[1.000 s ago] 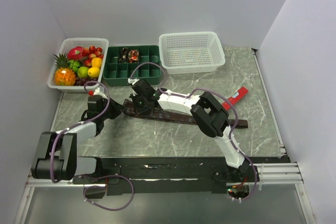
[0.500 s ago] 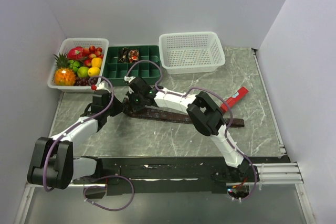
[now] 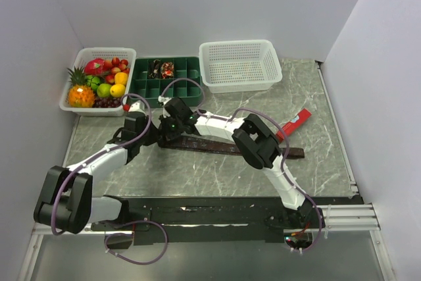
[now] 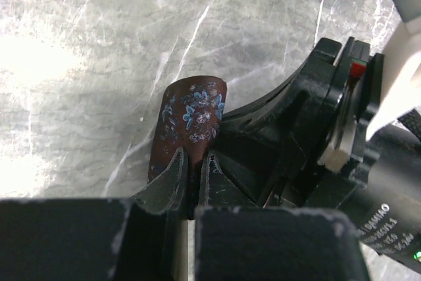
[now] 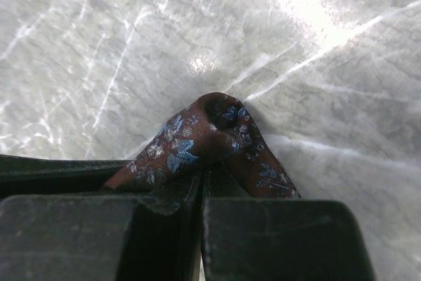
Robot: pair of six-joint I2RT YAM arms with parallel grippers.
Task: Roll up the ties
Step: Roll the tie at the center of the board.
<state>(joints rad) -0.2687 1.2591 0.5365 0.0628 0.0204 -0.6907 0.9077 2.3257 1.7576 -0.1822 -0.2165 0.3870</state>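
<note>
A dark brown tie (image 3: 220,147) with blue flowers lies stretched across the marble table, its narrow end (image 3: 299,153) at the right. Both grippers meet at its left end. My left gripper (image 3: 152,137) is shut on the folded-over end of the tie (image 4: 195,111), with the fingers (image 4: 172,177) pinching the fabric. Right beside it, my right gripper (image 3: 166,134) is shut on a raised fold of the same tie (image 5: 200,137). Rolled dark ties (image 3: 162,68) sit in the green tray (image 3: 164,90) at the back.
A white basket of fruit (image 3: 97,81) stands at the back left and a white mesh basket (image 3: 240,65) at the back right. A small red bar (image 3: 295,123) lies on the table right of the right arm.
My left gripper has stayed at the tie's left end beside the right gripper. The tie's narrow end has slid slightly left.
</note>
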